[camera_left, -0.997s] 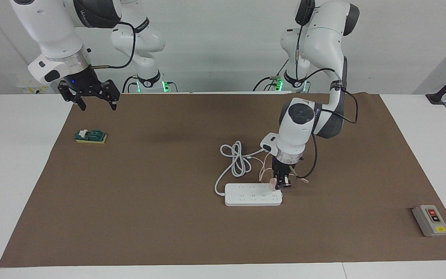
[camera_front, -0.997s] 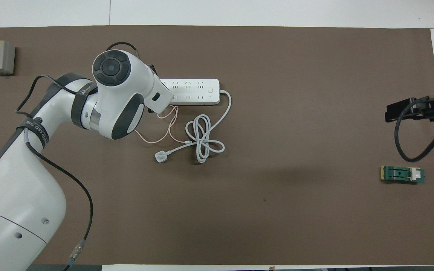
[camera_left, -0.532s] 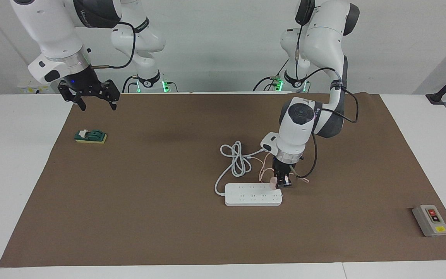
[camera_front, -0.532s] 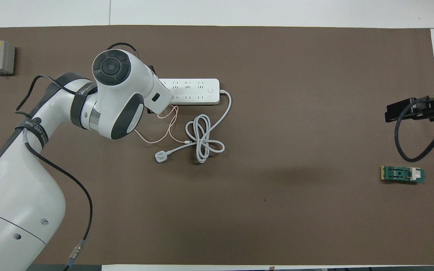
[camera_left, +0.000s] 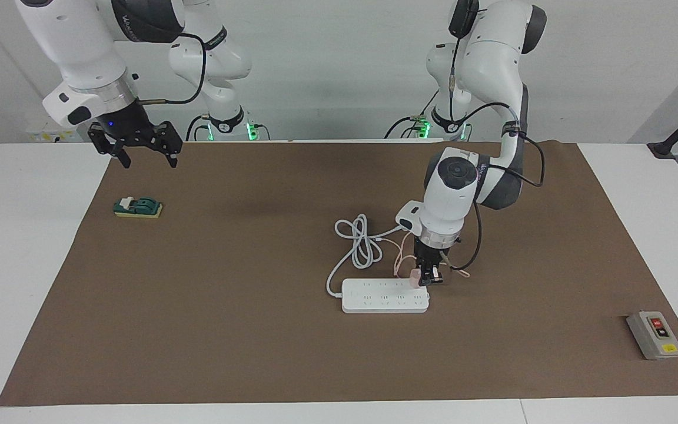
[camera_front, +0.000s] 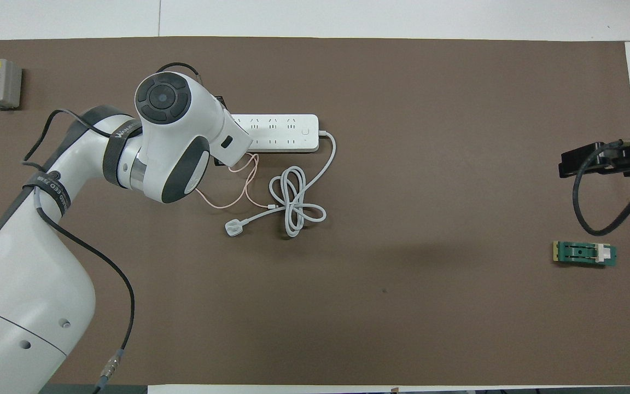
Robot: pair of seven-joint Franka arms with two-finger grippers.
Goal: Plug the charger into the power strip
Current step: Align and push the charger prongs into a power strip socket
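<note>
the left end effector (camera_left: 426,279) is clenching the pale-pink charger (camera_left: 414,278) by its sides, over the power strip (camera_left: 385,295) at its end toward the left arm, mid-worktop. the charger looks light, rigid and smooth-sided, so it may twist while being pressed in. the right end effector (camera_left: 145,154) is waiting released near the worktop's side edge.

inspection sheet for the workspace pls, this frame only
Surface: brown mat over a white table.
Job's things: power strip flat on the mat; pink charger at its end toward the left arm's end of the table, seating cannot be told.
Clutter: grey button box; green block.
Grippers: left pincer shut on the charger, at the strip; right pincer open, waiting raised near the green block.
Cables: strip's white cord coiled, ending in a loose plug; thin pink charger cable.
Surroundings: nothing seen.
</note>
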